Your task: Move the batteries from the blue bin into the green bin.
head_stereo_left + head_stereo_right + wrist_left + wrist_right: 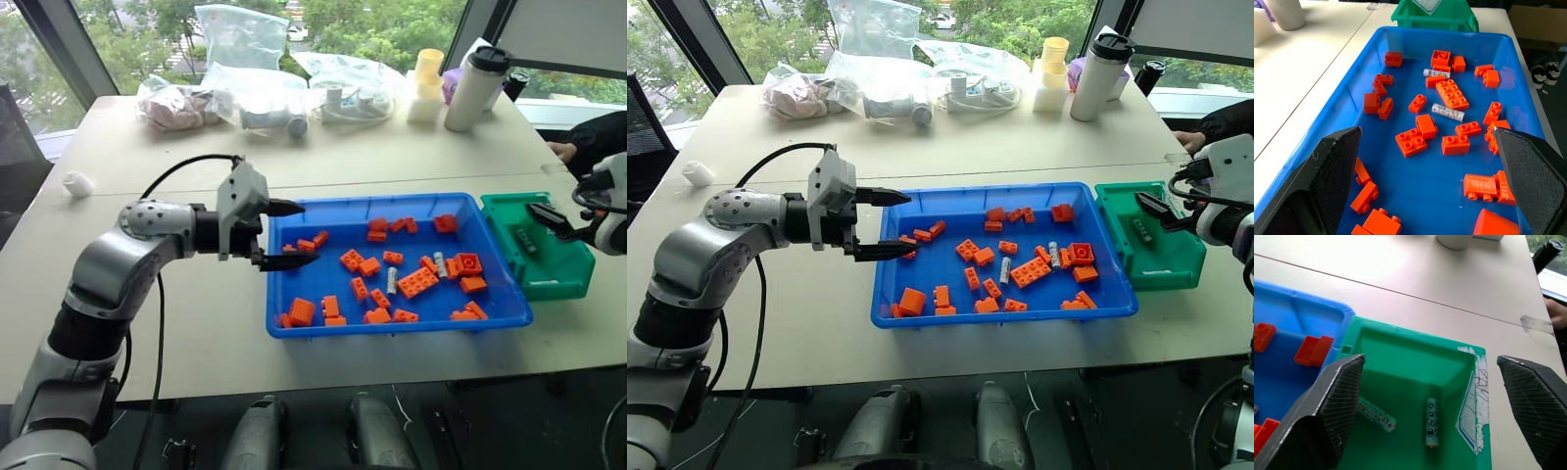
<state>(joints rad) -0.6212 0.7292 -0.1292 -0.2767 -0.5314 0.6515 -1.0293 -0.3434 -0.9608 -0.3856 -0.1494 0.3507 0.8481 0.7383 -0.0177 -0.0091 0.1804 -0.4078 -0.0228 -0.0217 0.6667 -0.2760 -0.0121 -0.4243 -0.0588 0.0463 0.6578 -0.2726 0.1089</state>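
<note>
The blue bin (323, 289) lies in the middle of the table, strewn with orange bricks (418, 282). Two silver-grey batteries (1447, 112) (1436, 73) lie among the bricks towards its right half. My left gripper (309, 233) hangs open over the bin's left end, pointing along it, with nothing between its fingers. The green bin (560, 279) stands against the blue bin's right end. Two batteries (1432, 422) (1376, 414) lie on its floor. My right gripper (549, 220) is open and empty just above the green bin.
Clear plastic bags (245, 88), a white tumbler (475, 88) and a yellow cup (428, 69) line the table's far side. A small white object (78, 183) sits at the far left. A person's hand (563, 152) rests at the right edge.
</note>
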